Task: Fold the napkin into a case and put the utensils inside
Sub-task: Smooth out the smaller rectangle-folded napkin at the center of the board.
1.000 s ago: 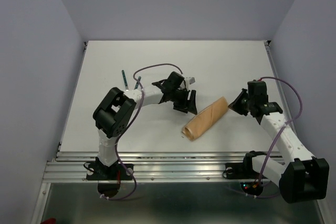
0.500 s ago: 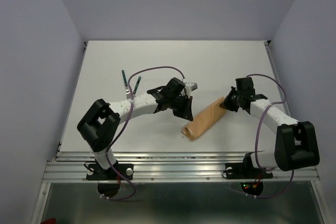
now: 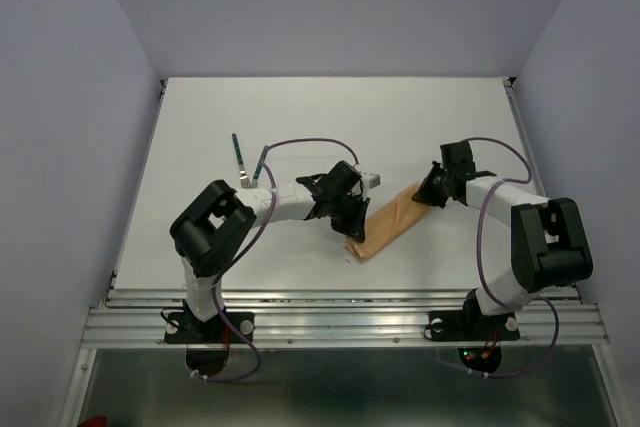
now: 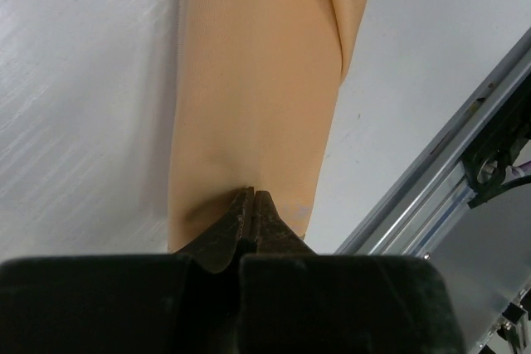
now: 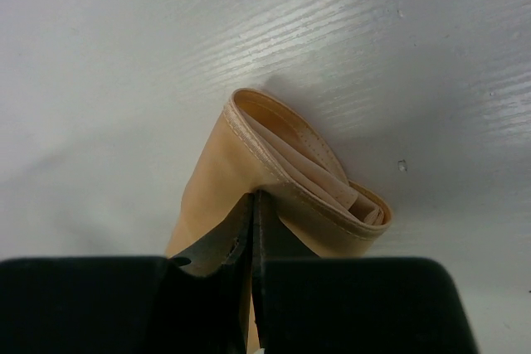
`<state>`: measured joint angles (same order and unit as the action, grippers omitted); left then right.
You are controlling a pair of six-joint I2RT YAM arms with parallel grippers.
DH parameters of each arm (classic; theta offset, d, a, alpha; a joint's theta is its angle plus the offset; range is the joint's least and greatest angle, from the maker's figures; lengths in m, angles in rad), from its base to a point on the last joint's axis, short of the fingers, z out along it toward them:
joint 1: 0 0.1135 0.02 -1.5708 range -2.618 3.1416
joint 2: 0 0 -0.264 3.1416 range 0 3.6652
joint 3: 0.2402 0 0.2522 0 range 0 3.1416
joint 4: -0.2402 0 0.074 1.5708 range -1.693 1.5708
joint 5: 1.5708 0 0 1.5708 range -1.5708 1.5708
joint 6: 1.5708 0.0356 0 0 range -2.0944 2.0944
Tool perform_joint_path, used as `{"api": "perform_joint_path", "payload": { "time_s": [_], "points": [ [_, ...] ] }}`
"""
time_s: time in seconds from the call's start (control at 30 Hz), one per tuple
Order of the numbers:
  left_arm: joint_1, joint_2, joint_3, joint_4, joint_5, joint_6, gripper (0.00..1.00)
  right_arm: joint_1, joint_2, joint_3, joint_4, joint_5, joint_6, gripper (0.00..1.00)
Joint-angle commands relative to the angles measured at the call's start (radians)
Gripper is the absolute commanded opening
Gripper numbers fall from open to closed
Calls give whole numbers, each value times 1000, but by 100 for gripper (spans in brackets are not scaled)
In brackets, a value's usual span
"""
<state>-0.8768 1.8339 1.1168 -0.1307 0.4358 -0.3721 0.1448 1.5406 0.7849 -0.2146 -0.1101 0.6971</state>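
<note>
You have a white table (image 3: 330, 117) with both arms reaching inward over it. The case (image 3: 388, 219) lies slantwise near the middle, between the arms, already folded into a narrow oblong, its near end toward the left arm and its far end toward the right arm. The left gripper (image 3: 352, 225) sits at the near end; in the left wrist view its jaws are pressed together with a pucker of the case (image 4: 257, 80) drawn into the tips (image 4: 251, 196), so it holds cloth. The right gripper (image 3: 428, 194) is at the far end; its wrist view shows the jaws nipped together (image 5: 253, 201) on the upper hem of the open mouth (image 5: 274, 172), where several layers show. Judge the cloth light, limp and slick: it will sag and its layers may slide apart under a pull. Grip on the stitched hem, which is the firmest part, and take only the top layer if you mean to open the mouth. The utensils (image 3: 240, 155) lie left of the case and well apart from it, beside the left forearm; two green handles show, and more cannot be told. They look rigid, thin and flat to the table, so pinch across a handle at mid-length.
</note>
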Motion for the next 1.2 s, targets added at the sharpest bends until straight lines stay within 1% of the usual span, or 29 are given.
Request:
{"api": "perform_joint_path", "payload": {
  "time_s": [0.0,0.1,0.33,0.47,0.57,0.67,0.7,0.83,1.0,1.17],
  "points": [
    [4,4,-5,0,-37,35,0,4,3,56,20,4,-25,4],
    [4,-15,-3,0,-34,22,0,4,-31,62,1,-5,-31,4],
    [4,-151,-5,-6,-55,-8,0,4,-169,45,-57,4,-36,4],
    [18,-177,-60,14,-55,-27,0,4,-217,-4,-62,39,-33,5],
    [44,-153,-104,54,-40,-57,0,4,-198,-38,-42,49,-21,5],
    [48,-113,-124,86,-57,-64,0,4,-143,-59,-2,49,-19,5],
    [48,-89,-136,110,-65,-64,0,4,-102,-55,6,55,-24,4],
    [52,-21,-138,123,-65,-62,0,4,-22,-49,24,59,-28,4],
    [59,-9,-143,123,-80,-65,0,4,3,-52,53,58,-27,4],
    [85,-13,-106,99,-103,-56,0,4,42,-13,67,95,-41,4]
  ]
}}
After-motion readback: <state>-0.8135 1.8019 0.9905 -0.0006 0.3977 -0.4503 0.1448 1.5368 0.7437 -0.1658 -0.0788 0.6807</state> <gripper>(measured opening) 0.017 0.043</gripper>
